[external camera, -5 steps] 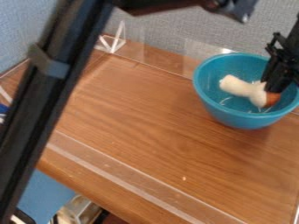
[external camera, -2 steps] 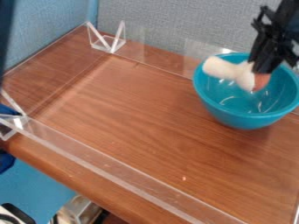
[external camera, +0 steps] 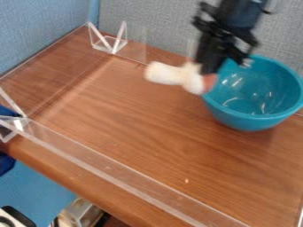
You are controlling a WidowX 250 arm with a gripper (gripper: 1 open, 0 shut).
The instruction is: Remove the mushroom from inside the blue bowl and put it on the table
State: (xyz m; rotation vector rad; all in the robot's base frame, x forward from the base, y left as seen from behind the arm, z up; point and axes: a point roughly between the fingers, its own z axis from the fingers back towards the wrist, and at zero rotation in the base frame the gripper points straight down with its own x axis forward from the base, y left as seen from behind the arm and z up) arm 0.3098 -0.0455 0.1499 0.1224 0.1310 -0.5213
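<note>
Wood-grain table [external camera: 130, 133], fenced by low clear acrylic walls [external camera: 71, 146], fills the view beneath a grey-blue backdrop. At its right side sits the blue bowl [external camera: 254, 97], now with nothing visible inside. The gripper [external camera: 213, 69] points down just left of the bowl's rim, its jaws clamped on the reddish cap end of the mushroom [external camera: 175, 76], whose cream stem juts out sideways, away from the bowl. The toy hangs in the air beside the bowl and clear of the wood, so the lift-out looks done and the set-down remains. The risk lies in that hold: with only one end pinched, the stem could swing or slip free mid-air, and a drop from up there might send the rounded toy rolling toward a wall or back against the bowl.
</note>
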